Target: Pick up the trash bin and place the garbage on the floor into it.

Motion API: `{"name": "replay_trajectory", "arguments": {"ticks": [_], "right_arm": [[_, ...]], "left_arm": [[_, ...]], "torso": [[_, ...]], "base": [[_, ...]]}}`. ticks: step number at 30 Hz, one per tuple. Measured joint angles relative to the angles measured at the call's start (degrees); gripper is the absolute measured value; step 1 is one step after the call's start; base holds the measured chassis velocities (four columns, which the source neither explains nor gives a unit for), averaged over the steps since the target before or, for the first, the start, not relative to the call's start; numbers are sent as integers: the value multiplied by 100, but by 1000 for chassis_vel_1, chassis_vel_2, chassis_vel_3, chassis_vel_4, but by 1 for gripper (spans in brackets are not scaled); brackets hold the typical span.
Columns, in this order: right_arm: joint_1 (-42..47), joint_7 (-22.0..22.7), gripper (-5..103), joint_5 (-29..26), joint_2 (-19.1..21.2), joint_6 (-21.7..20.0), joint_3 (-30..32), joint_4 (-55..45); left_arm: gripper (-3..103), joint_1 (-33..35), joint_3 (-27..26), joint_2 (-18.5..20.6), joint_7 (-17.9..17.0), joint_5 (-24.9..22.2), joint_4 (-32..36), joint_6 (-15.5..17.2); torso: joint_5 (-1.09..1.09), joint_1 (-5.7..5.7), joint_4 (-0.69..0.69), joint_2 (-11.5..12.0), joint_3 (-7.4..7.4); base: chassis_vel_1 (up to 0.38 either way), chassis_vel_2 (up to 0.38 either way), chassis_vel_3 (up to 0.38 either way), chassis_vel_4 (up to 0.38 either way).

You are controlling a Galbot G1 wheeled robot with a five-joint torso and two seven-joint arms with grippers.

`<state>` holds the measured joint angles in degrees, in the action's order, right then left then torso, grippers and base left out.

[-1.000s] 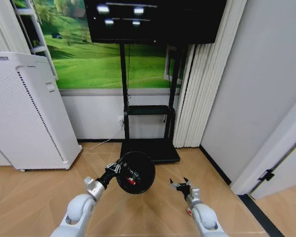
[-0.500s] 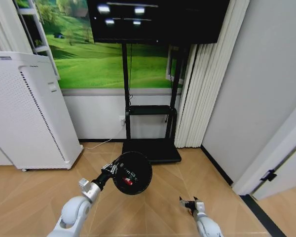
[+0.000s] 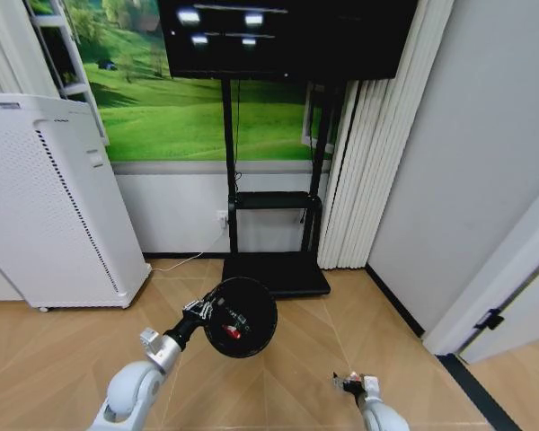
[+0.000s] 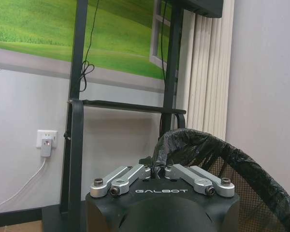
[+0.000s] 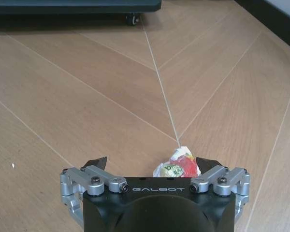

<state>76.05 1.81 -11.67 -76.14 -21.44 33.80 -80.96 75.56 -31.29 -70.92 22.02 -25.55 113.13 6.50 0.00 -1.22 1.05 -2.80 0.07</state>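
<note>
My left gripper (image 3: 200,310) holds the black trash bin (image 3: 241,316) above the floor, tipped so its mouth faces me. A small red piece (image 3: 234,332) lies inside. In the left wrist view that gripper (image 4: 157,170) is shut on the bin's rim, where the black bag liner (image 4: 193,145) folds over the mesh wall (image 4: 241,193). My right gripper (image 3: 350,386) is low near the floor. In the right wrist view it (image 5: 152,163) stands open over a crumpled red-and-white piece of garbage (image 5: 179,165), which lies on the wood floor between the fingers, nearer one of them.
A tall white perforated cabinet (image 3: 54,206) stands at the left. The black TV stand's base (image 3: 274,274) sits just behind the bin, one caster (image 5: 131,19) visible. White curtains (image 3: 359,162) and a door frame (image 3: 494,287) close the right side.
My right gripper has dropped lower and closer to the floor, sliding toward the bottom of the head view. The left arm has kept the bin in nearly the same place.
</note>
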Motion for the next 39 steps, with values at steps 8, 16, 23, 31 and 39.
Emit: {"name": "replay_trajectory", "arguments": {"ticks": [8, 16, 23, 31, 39], "right_arm": [[-334, 128, 100, -124, -144, 49, 24, 657], [-397, 181, 100, -116, -154, 89, 16, 906], [-418, 337, 97, -26, -225, 96, 15, 1009], [-441, 394, 65, 15, -256, 182, 9, 1076], [-451, 417, 38, 104, -301, 271, 12, 1109]], "left_arm": [[7, 70, -66, 119, 0, -68, 129, 5], [7, 156, -113, 114, 8, -71, 151, 13], [7, 180, -111, 101, 17, -56, 186, 2], [7, 277, -191, 107, 41, -57, 275, -7], [7, 339, -299, 141, 85, -71, 290, -44]], "torso": [[0, 0, 0, 0, 0], [-1, 0, 0, 0, 0], [0, 0, -1, 0, 0], [-1, 0, 0, 0, 0], [0, 0, 0, 0, 0]], "base": [[0, 0, 0, 0], [0, 0, 0, 0], [0, 0, 0, 0], [0, 0, 0, 0], [0, 0, 0, 0]]}}
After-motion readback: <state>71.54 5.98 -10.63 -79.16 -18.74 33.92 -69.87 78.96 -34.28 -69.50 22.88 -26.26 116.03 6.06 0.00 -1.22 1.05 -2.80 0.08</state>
